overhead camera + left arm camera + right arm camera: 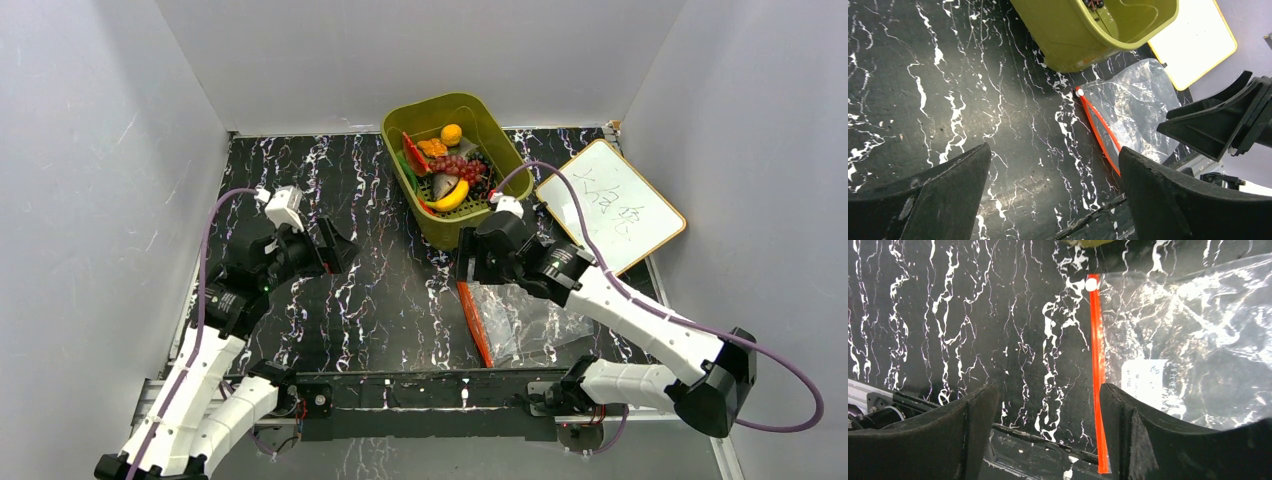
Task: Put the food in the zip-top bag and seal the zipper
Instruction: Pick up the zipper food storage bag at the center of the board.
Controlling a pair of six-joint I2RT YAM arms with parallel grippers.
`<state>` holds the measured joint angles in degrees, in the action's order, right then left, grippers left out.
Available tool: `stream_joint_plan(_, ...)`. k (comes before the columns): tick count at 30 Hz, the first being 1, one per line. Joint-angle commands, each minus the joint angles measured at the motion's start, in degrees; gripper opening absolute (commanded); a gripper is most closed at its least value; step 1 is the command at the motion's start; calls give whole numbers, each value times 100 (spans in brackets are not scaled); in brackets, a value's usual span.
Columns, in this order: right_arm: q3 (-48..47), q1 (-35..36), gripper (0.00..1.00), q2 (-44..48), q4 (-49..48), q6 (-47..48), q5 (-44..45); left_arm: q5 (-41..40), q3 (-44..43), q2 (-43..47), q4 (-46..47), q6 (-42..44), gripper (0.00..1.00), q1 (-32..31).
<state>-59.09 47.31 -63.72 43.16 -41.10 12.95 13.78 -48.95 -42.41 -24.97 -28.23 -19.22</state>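
Observation:
The toy food (452,165) (banana, grapes, orange, red chili and other bits) lies in the olive-green basket (497,130) at the back. The clear zip-top bag (530,315) lies flat on the table near the front, with its red-orange zipper (475,322) along its left edge. The bag also shows in the left wrist view (1138,105) and the right wrist view (1193,340), and so does the zipper (1100,132) (1097,365). My right gripper (465,262) is open above the zipper's far end. My left gripper (345,250) is open and empty over the table to the left.
A white board (610,205) with a wooden frame lies at the right, beside the basket. Grey walls close in the table on three sides. A metal rail (420,390) runs along the front edge between the arm bases.

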Motion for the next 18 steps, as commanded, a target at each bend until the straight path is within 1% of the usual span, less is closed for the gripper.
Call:
stream_joint_plan(1,81,44,65,-182,-228,11,-383,-342,102,215,-52,267,98,35)
stream_joint_plan(3,164,50,55,-300,-263,46,-501,-462,192,271,10,337,98,33)
stream_joint_plan(8,354,161,42,-577,-322,30,-400,-818,599,439,237,513,98,35)
stream_joint_plan(11,372,197,39,-807,-298,56,-255,-835,657,458,314,538,98,33)
stream_joint_plan(14,402,217,37,-1042,-331,129,91,-784,660,457,381,555,98,37)
stream_joint_plan(18,393,217,36,-1429,-396,147,322,-447,710,506,469,749,99,34)
